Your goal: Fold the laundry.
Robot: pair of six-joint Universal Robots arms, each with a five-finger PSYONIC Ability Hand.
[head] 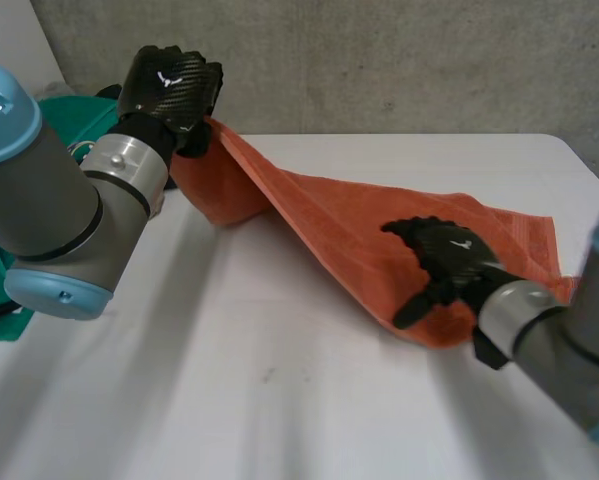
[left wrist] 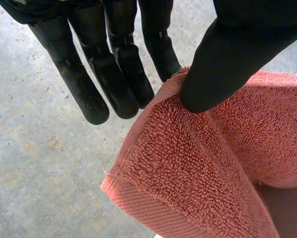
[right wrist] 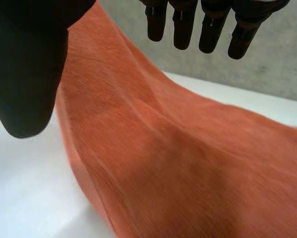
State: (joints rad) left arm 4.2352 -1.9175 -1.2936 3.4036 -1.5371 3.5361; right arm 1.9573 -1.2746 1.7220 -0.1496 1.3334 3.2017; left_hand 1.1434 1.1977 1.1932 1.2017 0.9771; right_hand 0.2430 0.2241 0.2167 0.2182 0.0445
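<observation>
— Where is the orange terry-cloth towel [head: 329,220] lying?

— It is stretching across the far half of the white bench [head: 229,390]. One end is lying flat toward the right edge. The other is sloping up to the left hand [head: 169,85], which is hanging above the bench's far left corner.

— Is that hand gripping it?

— The head view is showing just the hand's back. The left wrist view is telling more: the thumb is pressing the towel's edge, just beside a hemmed corner, against the straight fingers [left wrist: 113,84], so the hand is pinching the cloth.

— And the right hand [head: 447,255]?

— From above it is sitting over the towel's near edge, toward the flat end. Its own wrist view is showing the fingers straight and relaxed with the thumb standing wide apart. Whether the palm is touching the cloth, I cannot tell.

— And the room?

— A grey concrete wall [head: 399,60] is running behind the bench, and a green cloth [head: 74,118] is lying beyond the left arm [head: 49,210].
</observation>
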